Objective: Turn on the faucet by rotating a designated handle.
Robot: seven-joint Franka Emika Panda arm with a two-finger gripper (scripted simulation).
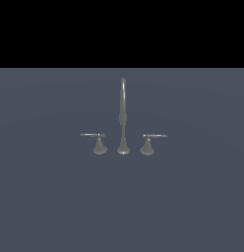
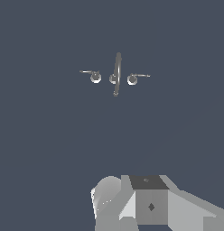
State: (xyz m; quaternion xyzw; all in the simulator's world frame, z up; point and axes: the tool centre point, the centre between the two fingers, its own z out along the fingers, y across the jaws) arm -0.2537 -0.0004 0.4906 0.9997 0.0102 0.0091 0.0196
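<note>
Designated handle (image 1: 148, 143): short grey cone base with a thin bar pointing to the exterior view's right, stood just right of frame centre, untouched; it also showed in the wrist view (image 2: 133, 79). It belonged to the faucet (image 1: 123, 118), whose tall gooseneck spout rose between it and the twin handle (image 1: 98, 143), all on a plain blue-grey surface (image 1: 55, 197). Gripper: only its grey body showed at the wrist frame's lower edge, well apart from the faucet, fingers unseen, so its spread could not be told.
</note>
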